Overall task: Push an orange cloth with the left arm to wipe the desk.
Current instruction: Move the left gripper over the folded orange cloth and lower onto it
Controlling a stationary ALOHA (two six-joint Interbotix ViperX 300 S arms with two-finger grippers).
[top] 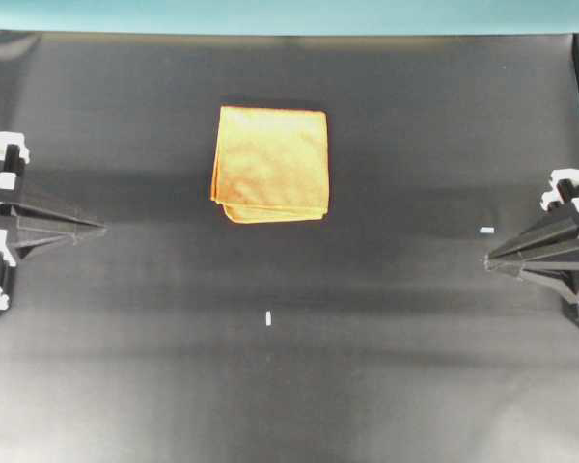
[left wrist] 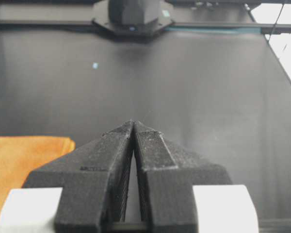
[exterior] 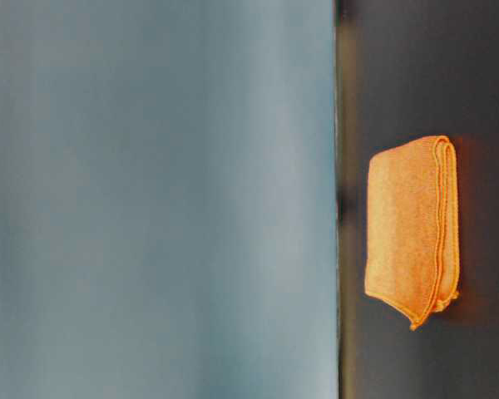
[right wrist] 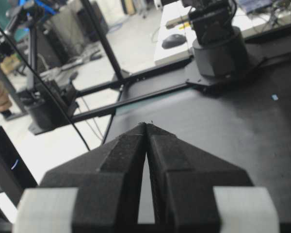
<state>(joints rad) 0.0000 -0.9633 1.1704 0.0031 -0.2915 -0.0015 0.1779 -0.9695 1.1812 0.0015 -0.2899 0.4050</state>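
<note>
The orange cloth (top: 270, 164) lies folded and flat on the black desk (top: 367, 367), left of the middle and towards the far side. It also shows in the table-level view (exterior: 412, 229) and at the lower left of the left wrist view (left wrist: 24, 165). My left gripper (top: 101, 229) rests at the left edge, shut and empty, well apart from the cloth; its tips meet in the left wrist view (left wrist: 133, 122). My right gripper (top: 487, 260) rests at the right edge, shut and empty, with its tips together in the right wrist view (right wrist: 146, 124).
A teal strip (top: 289, 14) runs along the desk's far edge. Small white tape marks sit near the front middle (top: 268, 318) and by the right gripper (top: 487, 230). The opposite arm bases show in the wrist views (left wrist: 133, 14) (right wrist: 218, 46).
</note>
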